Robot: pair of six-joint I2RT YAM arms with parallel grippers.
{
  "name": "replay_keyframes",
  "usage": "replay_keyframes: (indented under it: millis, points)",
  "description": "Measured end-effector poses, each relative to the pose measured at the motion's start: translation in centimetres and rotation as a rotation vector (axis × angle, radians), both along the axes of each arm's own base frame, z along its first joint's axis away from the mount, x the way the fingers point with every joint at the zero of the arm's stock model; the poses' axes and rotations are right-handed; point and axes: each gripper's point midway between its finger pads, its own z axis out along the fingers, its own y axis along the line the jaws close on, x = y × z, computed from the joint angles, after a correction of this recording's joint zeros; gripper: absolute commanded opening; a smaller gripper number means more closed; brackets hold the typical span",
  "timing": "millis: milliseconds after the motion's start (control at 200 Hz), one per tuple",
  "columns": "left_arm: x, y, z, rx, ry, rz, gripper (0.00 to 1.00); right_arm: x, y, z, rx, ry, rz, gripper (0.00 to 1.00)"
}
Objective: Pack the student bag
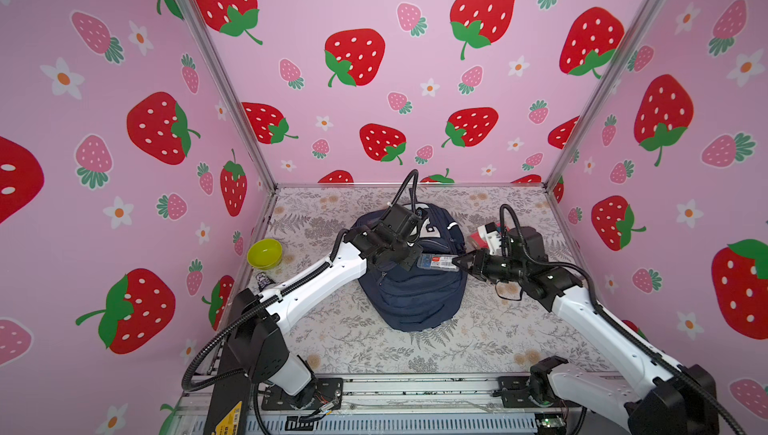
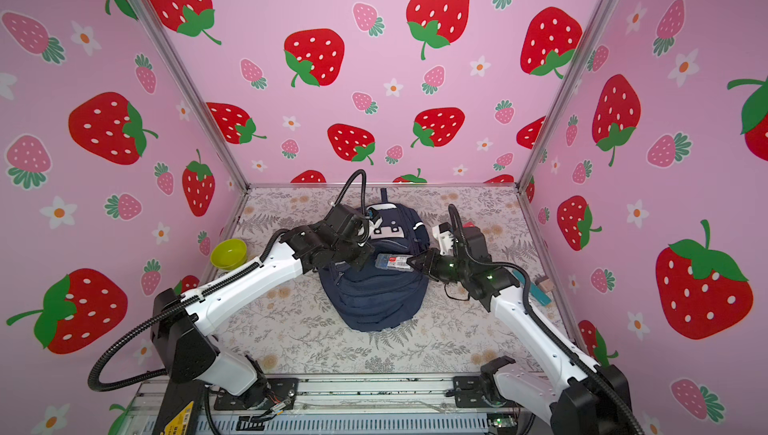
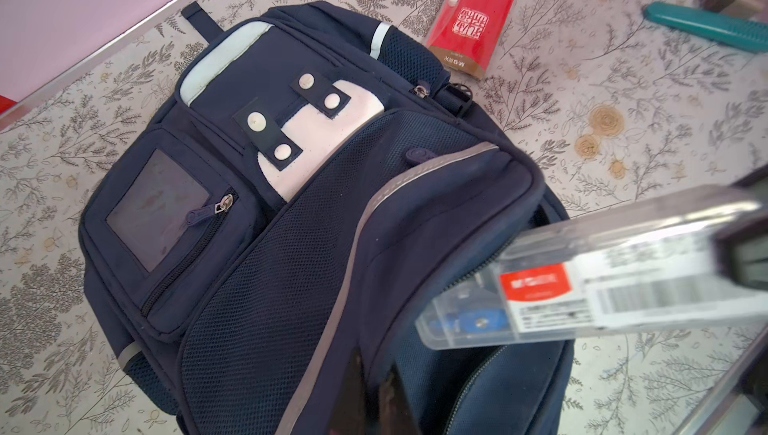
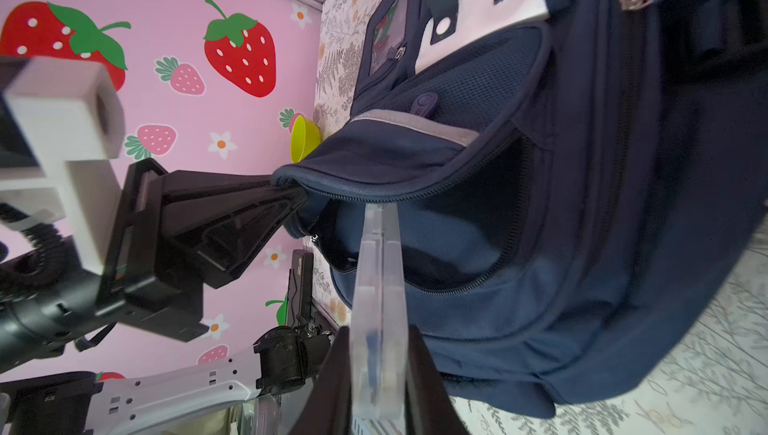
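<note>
Both top views: the bag (image 1: 415, 300) lies front up in the middle of the worktop (image 1: 332, 341). The left fingers (image 1: 409, 262) are closed on its pocket flap. The right fingers (image 1: 462, 262) clamp a clear case (image 1: 436, 262) over the bag.

Left wrist view: the case (image 3: 582, 287) points under the flap (image 3: 457, 188).

Right wrist view: the flap (image 4: 374, 154) is lifted and the pocket mouth (image 4: 457, 237) gapes ahead of the case. Hold the flap high, present the case edge-on to the mouth, and slide it in clear of the zip teeth.
</note>
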Motion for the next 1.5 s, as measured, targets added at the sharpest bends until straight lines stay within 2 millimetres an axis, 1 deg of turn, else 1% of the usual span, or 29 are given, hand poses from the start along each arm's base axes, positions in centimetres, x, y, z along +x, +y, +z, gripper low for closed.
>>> replay_keyframes:
  millis: [95, 150, 180, 230, 265, 305, 320, 390, 460, 520, 595, 630, 690, 730, 770, 825, 865, 931, 941, 1006, 1156, 1241, 1336, 1391, 1401, 1416, 1501]
  points:
    - [-0.6, -0.2, -0.1, -0.034, 0.011, -0.019, 0.0, 0.6, 2.1, -0.6, 0.004, 0.006, 0.028, 0.13]
    - [-0.8, -0.4, 0.1, -0.053, 0.01, -0.029, 0.0, 1.1, 3.4, -0.8, 0.002, 0.006, 0.041, 0.17]
    - [-0.8, -0.5, 0.2, -0.062, 0.009, -0.033, 0.0, 1.4, 4.1, -1.0, -0.002, 0.005, 0.047, 0.23]
    - [-0.7, -0.6, 0.5, -0.075, 0.005, -0.037, 0.0, 2.2, 5.3, -1.2, -0.014, 0.004, 0.053, 0.4]
    - [-0.7, -0.7, 0.5, -0.083, 0.002, -0.036, 0.0, 2.7, 6.1, -1.3, -0.026, -0.001, 0.06, 0.49]
    - [-0.6, -0.7, 0.5, -0.092, 0.002, -0.037, 0.0, 3.3, 6.7, -1.4, -0.049, -0.005, 0.059, 0.51]
    - [-0.6, -0.7, 0.5, -0.095, 0.002, -0.037, 0.0, 3.5, 6.9, -1.4, -0.062, -0.016, 0.064, 0.55]
    - [-0.4, -0.7, 0.5, -0.113, 0.004, -0.031, 0.0, 4.2, 6.9, -1.8, -0.129, -0.029, 0.054, 0.61]
    - [-0.2, -0.5, 0.5, -0.133, 0.005, -0.021, 0.0, 5.1, 5.6, -2.0, -0.204, -0.052, 0.019, 0.66]
    - [-0.3, -0.5, 0.4, -0.15, 0.011, -0.023, 0.0, 6.0, 3.5, -1.8, -0.261, -0.07, -0.027, 0.68]
    - [-0.4, -0.7, 0.2, -0.163, 0.017, -0.03, 0.0, 7.3, -0.4, -1.6, -0.332, -0.078, -0.113, 0.67]
    - [-0.4, -0.7, 0.1, -0.167, 0.021, -0.034, 0.0, 8.1, -2.6, -1.8, -0.37, -0.07, -0.166, 0.66]
    - [-0.8, -0.8, -0.2, -0.172, 0.035, -0.046, 0.0, 10.0, -6.7, -1.9, -0.425, -0.06, -0.277, 0.62]
    - [-1.0, -0.9, -0.3, -0.178, 0.04, -0.053, 0.0, 11.3, -9.1, -2.4, -0.457, -0.045, -0.341, 0.6]
    - [-1.2, -0.9, -0.5, -0.181, 0.046, -0.059, 0.0, 12.6, -11.7, -3.3, -0.499, -0.019, -0.399, 0.57]
    - [-1.4, -0.9, -0.6, -0.189, 0.051, -0.066, 0.0, 13.9, -14.1, -4.9, -0.544, 0.026, -0.456, 0.55]
    - [-1.6, -0.9, -0.6, -0.191, 0.054, -0.07, 0.0, 14.7, -15.3, -6.4, -0.576, 0.056, -0.474, 0.54]
    - [-1.8, -0.8, -0.8, -0.194, 0.061, -0.074, 0.0, 15.8, -16.1, -8.6, -0.61, 0.109, -0.482, 0.52]
    - [-1.8, -0.8, -0.7, -0.195, 0.061, -0.074, 0.0, 16.0, -16.1, -8.9, -0.613, 0.117, -0.481, 0.5]
    - [-1.9, -0.7, -0.8, -0.202, 0.064, -0.075, 0.0, 17.7, -16.2, -10.4, -0.628, 0.145, -0.479, 0.48]
    - [-1.8, -0.3, -0.5, -0.217, 0.064, -0.07, 0.0, 22.3, -15.6, -11.9, -0.628, 0.141, -0.493, 0.48]
    - [-1.9, -0.3, -0.3, -0.221, 0.062, -0.071, 0.0, 24.2, -15.6, -13.0, -0.638, 0.146, -0.506, 0.5]
    - [-1.9, -0.3, -0.3, -0.228, 0.068, -0.076, 0.0, 25.5, -15.6, -14.5, -0.648, 0.166, -0.518, 0.51]
    - [-1.9, -0.3, -0.3, -0.233, 0.072, -0.078, 0.0, 25.8, -15.6, -15.4, -0.66, 0.181, -0.521, 0.51]
    - [-1.9, -0.3, -0.3, -0.234, 0.073, -0.078, 0.0, 25.8, -15.5, -15.6, -0.661, 0.184, -0.521, 0.54]
    - [-1.9, -0.3, -0.3, -0.235, 0.074, -0.079, 0.0, 25.9, -15.5, -15.8, -0.664, 0.187, -0.52, 0.55]
    - [-1.9, -0.2, -0.3, -0.242, 0.082, -0.082, 0.0, 26.2, -15.4, -16.9, -0.683, 0.205, -0.523, 0.56]
